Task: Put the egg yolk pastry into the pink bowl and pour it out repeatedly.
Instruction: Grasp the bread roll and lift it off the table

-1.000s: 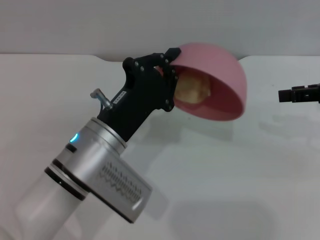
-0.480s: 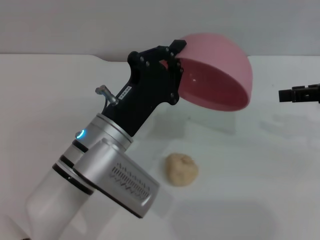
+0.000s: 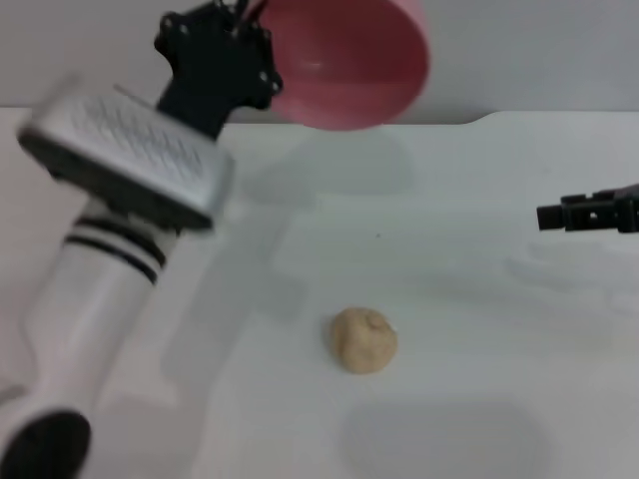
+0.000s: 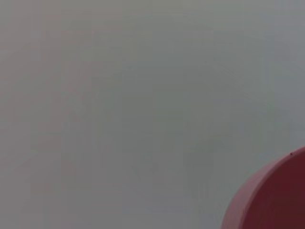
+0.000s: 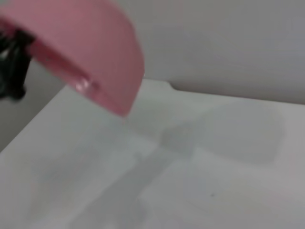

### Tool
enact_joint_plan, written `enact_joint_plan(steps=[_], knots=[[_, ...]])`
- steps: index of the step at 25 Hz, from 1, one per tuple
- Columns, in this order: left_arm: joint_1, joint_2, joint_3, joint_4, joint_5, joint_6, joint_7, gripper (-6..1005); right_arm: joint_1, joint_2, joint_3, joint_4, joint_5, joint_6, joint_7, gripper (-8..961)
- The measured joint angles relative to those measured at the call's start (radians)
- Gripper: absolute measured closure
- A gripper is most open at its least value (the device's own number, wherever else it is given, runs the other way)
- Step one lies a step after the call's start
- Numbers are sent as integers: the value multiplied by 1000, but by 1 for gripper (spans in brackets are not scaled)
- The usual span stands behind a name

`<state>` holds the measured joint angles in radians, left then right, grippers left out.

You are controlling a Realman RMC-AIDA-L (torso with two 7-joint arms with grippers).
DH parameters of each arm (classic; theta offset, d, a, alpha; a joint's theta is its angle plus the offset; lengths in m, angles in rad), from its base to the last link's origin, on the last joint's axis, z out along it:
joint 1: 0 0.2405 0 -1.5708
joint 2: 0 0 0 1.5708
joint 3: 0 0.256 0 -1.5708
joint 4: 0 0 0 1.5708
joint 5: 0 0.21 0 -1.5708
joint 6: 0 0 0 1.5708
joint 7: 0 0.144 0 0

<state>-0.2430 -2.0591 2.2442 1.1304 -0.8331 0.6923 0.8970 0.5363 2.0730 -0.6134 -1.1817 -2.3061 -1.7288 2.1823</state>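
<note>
The egg yolk pastry (image 3: 363, 340), a small tan ball, lies alone on the white table in the head view. My left gripper (image 3: 250, 40) is shut on the rim of the pink bowl (image 3: 344, 60) and holds it high at the back, tipped on its side with the empty inside facing me. The bowl also shows in the left wrist view (image 4: 271, 200) and in the right wrist view (image 5: 81, 52). My right gripper (image 3: 589, 213) hangs at the right edge, well away from the pastry.
The white table (image 3: 469, 299) spreads around the pastry, with its back edge against a grey wall (image 3: 529, 50). My left arm's silver forearm (image 3: 130, 170) crosses the left side of the table.
The pastry fell out of the tipped bowl onto the table. My left arm then swung the empty bowl up and back to the left. The right arm barely moved.
</note>
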Motion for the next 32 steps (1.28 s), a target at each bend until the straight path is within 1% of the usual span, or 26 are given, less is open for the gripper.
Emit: enact_joint_plan(steps=[1,2,3,6,7,8,10,12,13,14,15,16,17,19,20,22,23,26,28,32], knots=[[11,0,-45,42,-2,-92,-4,1001,0,0,-3,7,-1,-1,-6,357],[26,0,-121,112,-5,-239,-9,1001,0,-1,-8,12,-1,-2,-10,358],[32,0,-174,161,-9,-353,-10,1001,1,-1,-14,16,-1,-1,-13,358],[36,-2,-334,300,-35,-720,-26,1001,1,-2,-40,27,0,3,-19,358],[34,-3,-370,327,-43,-814,-36,1001,2,-2,-49,28,0,3,-22,358],[27,-2,-425,363,-54,-938,-60,1001,2,-2,-59,29,0,3,-27,359],[13,-1,-518,410,-62,-1121,-110,1001,2,-1,-81,29,2,4,-40,359],[-9,0,-617,441,-61,-1302,-169,1001,0,0,-107,30,3,4,-52,358],[-26,0,-685,454,-58,-1417,-211,1001,0,1,-124,30,3,3,-58,358],[-42,0,-736,458,-57,-1497,-243,1001,0,2,-137,30,4,3,-63,357],[-63,0,-811,462,-56,-1609,-286,1001,0,3,-153,30,4,4,-67,357],[-101,1,-932,461,-53,-1784,-350,1001,0,3,-170,30,4,3,-70,357],[-101,1,-932,461,-53,-1784,-350,1001,1,4,-196,30,5,4,-79,358],[-123,4,-1034,465,-14,-1933,-405,1001,3,4,-248,33,5,3,-104,358],[-129,5,-1062,473,23,-1984,-430,1001,5,4,-273,36,5,4,-116,359],[-142,6,-1098,495,150,-2091,-486,1001,15,5,-338,49,5,5,-132,359],[-149,7,-1108,506,220,-2146,-514,1001,23,5,-369,57,5,7,-133,358],[-162,6,-1117,514,335,-2252,-535,1001,51,4,-460,83,7,37,-134,357],[-159,5,-1118,517,354,-2290,-532,1001,68,4,-528,97,9,82,-132,356],[-138,3,-1114,530,347,-2303,-531,1001,89,5,-648,133,49,208,-128,356]])
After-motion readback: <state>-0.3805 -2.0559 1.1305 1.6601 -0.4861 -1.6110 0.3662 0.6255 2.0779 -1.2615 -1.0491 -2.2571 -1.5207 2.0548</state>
